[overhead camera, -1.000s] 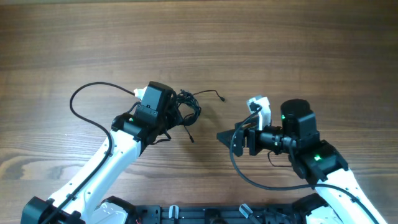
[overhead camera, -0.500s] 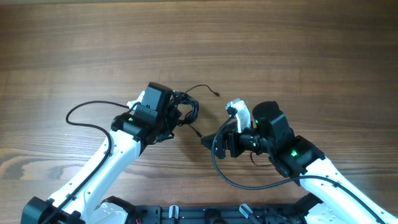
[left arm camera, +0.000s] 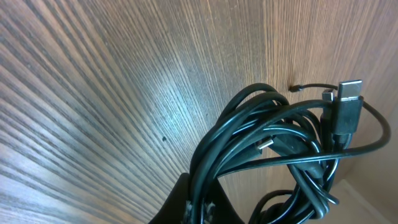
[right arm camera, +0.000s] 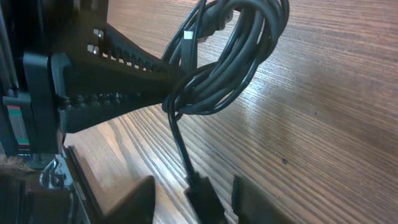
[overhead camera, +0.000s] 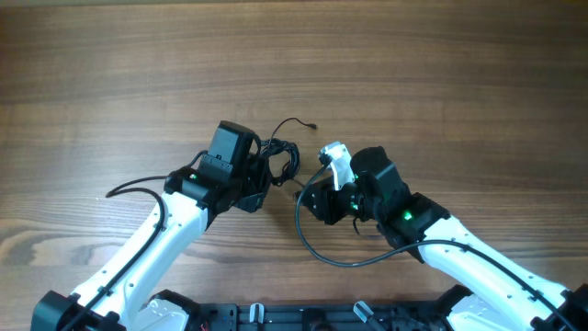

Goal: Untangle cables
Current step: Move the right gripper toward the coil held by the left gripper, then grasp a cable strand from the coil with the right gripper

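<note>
The cables (overhead camera: 283,158) are a bundle of thin black loops left of the table's middle, with one loose end (overhead camera: 310,124) trailing up and right. My left gripper (overhead camera: 264,180) is shut on the bundle (left arm camera: 273,149), its fingers (left arm camera: 186,202) pinching several strands, and a metal plug (left arm camera: 349,106) sticks out at the right. In the right wrist view the bundle (right arm camera: 239,59) hangs from the left fingers (right arm camera: 118,87). One strand drops to a black plug (right arm camera: 202,196). My right gripper (right arm camera: 198,202) (overhead camera: 309,197) straddles that plug, jaws partly narrowed with a gap on each side.
The wooden tabletop (overhead camera: 441,74) stretches bare above both arms. The left arm's own thicker black cable (overhead camera: 138,188) lies on the table to the left. The right arm's cable (overhead camera: 317,250) loops below its wrist.
The right arm has swung left up to the bundle and its jaws have narrowed around the hanging plug. The left gripper has kept its hold, and the bundle shifted slightly.
</note>
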{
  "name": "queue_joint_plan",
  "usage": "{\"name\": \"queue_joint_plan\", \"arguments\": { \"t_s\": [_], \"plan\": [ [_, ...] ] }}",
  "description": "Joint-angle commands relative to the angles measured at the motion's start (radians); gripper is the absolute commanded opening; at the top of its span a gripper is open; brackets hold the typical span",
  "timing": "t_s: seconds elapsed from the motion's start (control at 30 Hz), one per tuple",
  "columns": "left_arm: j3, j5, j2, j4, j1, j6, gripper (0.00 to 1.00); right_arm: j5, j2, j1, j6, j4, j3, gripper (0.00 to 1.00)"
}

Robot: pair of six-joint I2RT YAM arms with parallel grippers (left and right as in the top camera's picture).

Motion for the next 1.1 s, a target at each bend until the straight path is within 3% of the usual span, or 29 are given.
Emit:
{"name": "queue_joint_plan", "arguments": {
  "t_s": [0.0,0.07,0.2,0.3,0.43,0.77,0.87,1.07],
  "plan": [
    [0.006,-0.04,-0.015,0.003,0.004,-0.029,0.04,-0.019,0.01,0.004,0.063,0.008,-0.002,0.13],
    [0.006,-0.065,-0.015,0.005,0.004,-0.005,0.04,-0.068,0.009,0.003,0.072,0.01,0.002,0.04],
    [0.006,-0.064,-0.014,0.063,-0.014,0.406,0.04,-0.111,0.002,0.001,0.223,0.063,0.016,0.04],
    [0.006,-0.064,-0.014,0.136,-0.061,0.594,0.04,-0.119,-0.004,0.001,0.367,0.137,0.016,0.04],
    [0.006,-0.065,-0.014,0.153,-0.109,0.647,0.04,-0.081,-0.004,-0.003,0.447,0.214,0.016,0.04],
    [0.006,-0.071,-0.016,0.181,-0.114,0.699,0.04,0.232,-0.003,-0.013,0.588,0.099,0.016,0.05],
    [0.006,0.065,-0.017,0.224,-0.131,0.853,0.04,0.297,-0.003,-0.013,0.61,0.104,0.016,0.05],
    [0.006,0.064,-0.017,0.265,-0.207,0.855,0.04,0.307,-0.003,-0.013,0.668,0.107,0.016,0.08]
  ]
}}
